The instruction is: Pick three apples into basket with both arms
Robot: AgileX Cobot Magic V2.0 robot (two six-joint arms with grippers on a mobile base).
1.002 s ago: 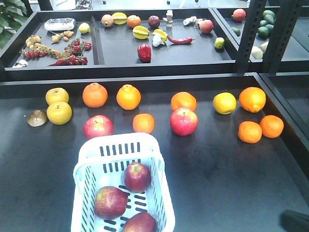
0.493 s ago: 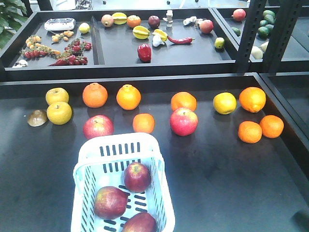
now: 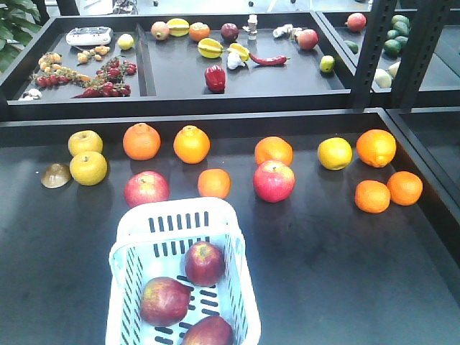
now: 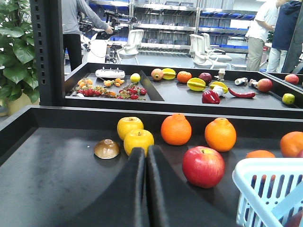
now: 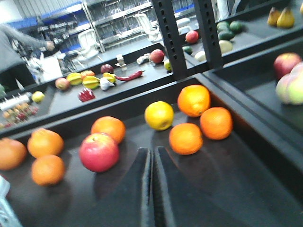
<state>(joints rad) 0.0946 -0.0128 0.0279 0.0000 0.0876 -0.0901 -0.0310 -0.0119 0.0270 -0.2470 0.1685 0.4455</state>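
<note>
The pale blue-white basket [image 3: 131,231] stands at the front of the near tray. Three dark red apples lie inside it: one in the middle [image 3: 205,262], one to the left [image 3: 164,300] and one at the front edge of the view [image 3: 208,332]. Neither arm shows in the front view. In the left wrist view my left gripper [image 4: 145,152] is shut with nothing in it, low over the tray, and the basket [image 4: 265,182] is at its right. My right gripper [image 5: 152,152] is also shut and empty, above the tray right of the basket.
Two brighter pinkish-red apples [image 3: 146,189] [image 3: 273,180] lie behind the basket among several oranges [image 3: 213,182]. Yellow apples [image 3: 88,167] and a brown half-fruit [image 3: 55,175] sit at the left. More oranges [image 5: 185,138] cluster by the tray's right wall [image 3: 424,180]. A second tray of mixed produce [image 3: 215,77] lies beyond.
A dark piece of the right arm at the bottom right corner of the front view has shrunk and slid out of view. The basket and fruit have not moved.
</note>
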